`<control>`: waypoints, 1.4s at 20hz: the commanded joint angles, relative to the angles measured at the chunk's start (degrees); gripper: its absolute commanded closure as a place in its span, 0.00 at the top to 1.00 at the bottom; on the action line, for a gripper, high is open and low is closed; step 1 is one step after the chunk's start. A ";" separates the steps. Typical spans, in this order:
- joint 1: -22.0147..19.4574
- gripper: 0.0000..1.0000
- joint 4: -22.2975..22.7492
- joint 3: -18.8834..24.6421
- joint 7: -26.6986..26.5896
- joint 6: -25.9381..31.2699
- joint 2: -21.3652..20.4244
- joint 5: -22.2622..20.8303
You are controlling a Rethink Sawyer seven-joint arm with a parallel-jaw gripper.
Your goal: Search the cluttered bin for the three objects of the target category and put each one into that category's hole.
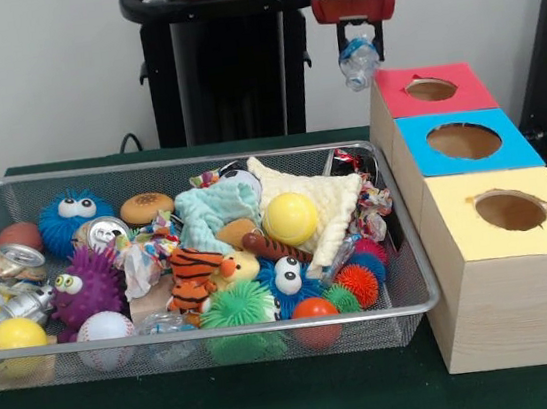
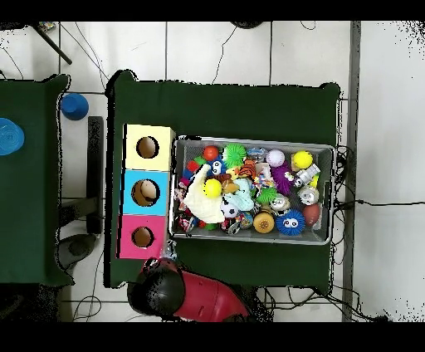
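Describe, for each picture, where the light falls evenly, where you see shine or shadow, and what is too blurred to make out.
Front view: even, soft light; faint shine on the yellow ball and the plastic bottle held by the pincer; the holes of the boxes are shadowed inside. Overhead view: flat light, little shadow; the toys in the basket blur into small colour patches, and the arm is smeared.

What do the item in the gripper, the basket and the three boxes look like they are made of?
The item in the gripper, a small bottle, looks like thin clear plastic: see-through, glossy, crinkled, bluish. The basket looks like silver wire mesh: its contents show through its walls. The boxes look like pale unfinished wood with visible grain, their tops painted or covered red, blue, yellow.
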 commanded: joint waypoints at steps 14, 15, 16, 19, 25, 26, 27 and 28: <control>-1.41 0.00 -6.26 1.85 5.45 14.16 -6.08 -1.59; -1.31 0.00 -6.49 1.74 5.58 14.34 -6.08 -1.64; -1.10 0.00 -6.93 1.52 5.81 14.74 -6.01 -1.77; -0.23 0.00 -8.23 0.65 6.73 15.00 -5.55 -2.23; 1.84 0.00 -11.18 -0.90 8.92 14.48 -3.76 -2.50; 2.15 0.00 -11.84 -1.05 9.21 14.70 -3.49 -2.45; 2.47 0.00 -12.49 -1.21 9.49 14.93 -3.22 -2.40; 3.03 0.00 -13.25 -1.61 10.05 15.40 -3.02 -2.35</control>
